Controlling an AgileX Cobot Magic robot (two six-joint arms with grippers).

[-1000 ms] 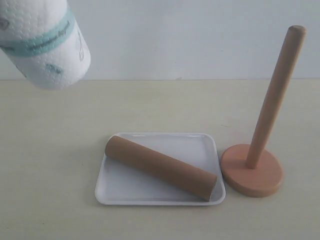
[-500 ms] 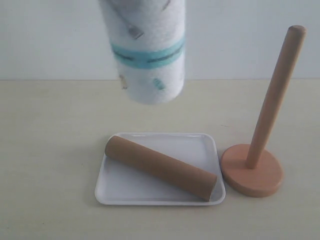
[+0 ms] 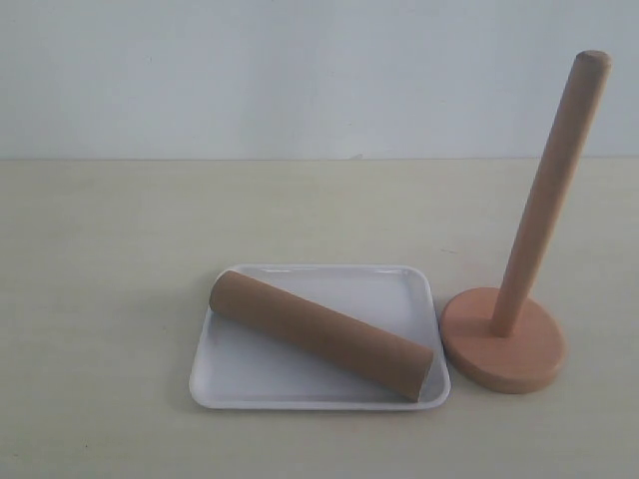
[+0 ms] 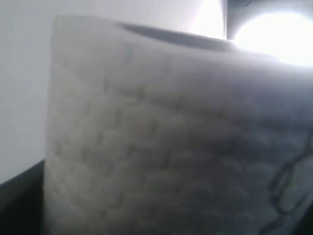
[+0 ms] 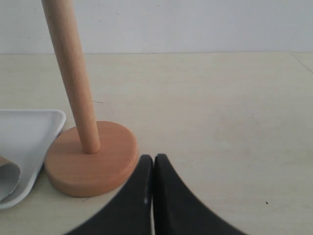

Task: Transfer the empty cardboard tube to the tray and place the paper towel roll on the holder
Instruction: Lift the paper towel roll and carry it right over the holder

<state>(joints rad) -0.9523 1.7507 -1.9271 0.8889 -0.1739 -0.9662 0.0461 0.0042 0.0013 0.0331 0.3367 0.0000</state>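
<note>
Paper towel roll fills your left wrist view, apparently grasped by the left gripper; right gripper is clenched. Cardboard tube sits in the tray, so centre the roll over the holder at 3 o'clock.

Bare table left of tray, tube lying across it, holder just beside right edge

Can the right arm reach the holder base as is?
Likely yes: the right gripper, shut, is up in the air, short of the base of the holder, only bare table around it. It must open first.
</note>
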